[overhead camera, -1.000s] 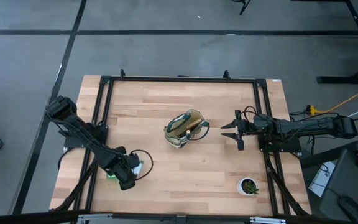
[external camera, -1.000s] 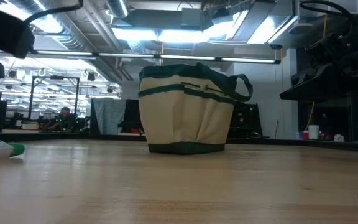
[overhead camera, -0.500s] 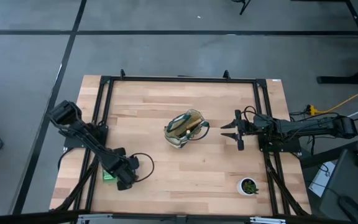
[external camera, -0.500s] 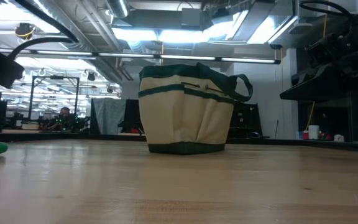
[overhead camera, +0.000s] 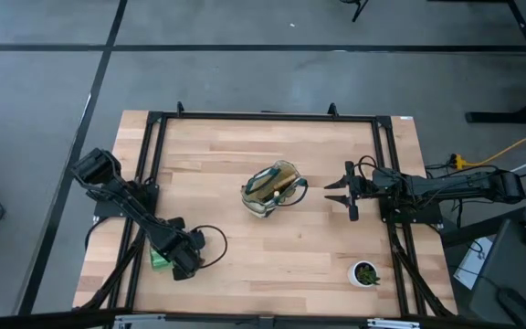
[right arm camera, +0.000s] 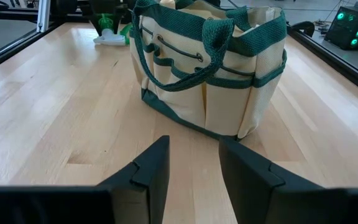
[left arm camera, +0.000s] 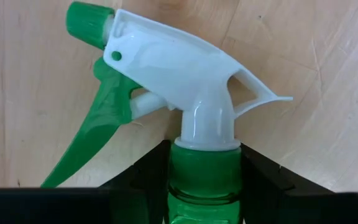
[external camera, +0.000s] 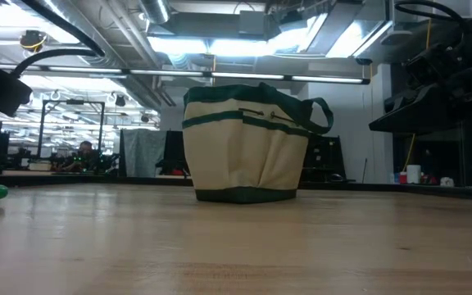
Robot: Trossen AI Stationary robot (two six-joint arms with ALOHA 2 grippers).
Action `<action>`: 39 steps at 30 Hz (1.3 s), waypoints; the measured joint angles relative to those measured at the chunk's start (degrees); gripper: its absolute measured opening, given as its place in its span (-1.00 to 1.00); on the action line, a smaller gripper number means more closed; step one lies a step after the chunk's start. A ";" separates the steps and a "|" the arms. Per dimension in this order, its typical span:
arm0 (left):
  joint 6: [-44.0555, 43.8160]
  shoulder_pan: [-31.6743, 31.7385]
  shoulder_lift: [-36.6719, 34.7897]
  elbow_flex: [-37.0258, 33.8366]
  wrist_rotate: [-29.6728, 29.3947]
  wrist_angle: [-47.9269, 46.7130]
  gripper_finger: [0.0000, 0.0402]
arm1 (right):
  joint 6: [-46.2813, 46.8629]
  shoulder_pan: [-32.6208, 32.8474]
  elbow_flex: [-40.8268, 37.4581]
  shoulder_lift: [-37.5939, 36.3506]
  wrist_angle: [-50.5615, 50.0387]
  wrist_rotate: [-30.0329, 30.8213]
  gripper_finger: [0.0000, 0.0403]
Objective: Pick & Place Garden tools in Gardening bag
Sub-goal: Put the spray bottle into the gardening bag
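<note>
Wide bare table [overhead camera: 245, 146] around one bag [overhead camera: 270, 189] at mid-table. One spray bottle [left arm camera: 185, 134] lying flat near the left front edge, long axis along the left gripper [overhead camera: 179, 262], nozzle pointing away from it, trigger sideways. Fingers [left arm camera: 138, 177] snug against both sides of the bottle's neck. Right gripper [overhead camera: 334, 191] hovering just beside the bag, fingers apart, empty. One potted plant [overhead camera: 365, 272] near the right front corner.

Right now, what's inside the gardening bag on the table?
From above, the gardening bag shows wooden and dark shapes inside, likely tool handles; which tools cannot be told. Its canvas walls hide everything lower down.
</note>
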 joint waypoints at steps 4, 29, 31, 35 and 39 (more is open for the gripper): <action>0.18 1.27 0.23 1.76 0.02 -0.82 -0.29 | 0.00 0.00 0.00 0.00 0.00 0.00 -0.29; 28.36 12.60 0.26 3.62 -10.25 36.45 -0.29 | 0.01 0.00 0.00 0.00 -0.02 -0.01 -0.29; 32.01 13.87 0.26 3.62 -10.29 39.45 -0.29 | 0.02 0.00 0.00 0.00 -0.02 0.00 -0.29; 39.10 16.12 0.24 3.62 -9.75 46.37 -0.29 | 0.01 0.00 0.00 0.00 -0.02 -0.02 -0.29; 45.62 17.94 0.17 3.62 -9.16 55.54 -0.29 | 0.01 0.00 0.00 0.00 -0.02 -0.01 -0.29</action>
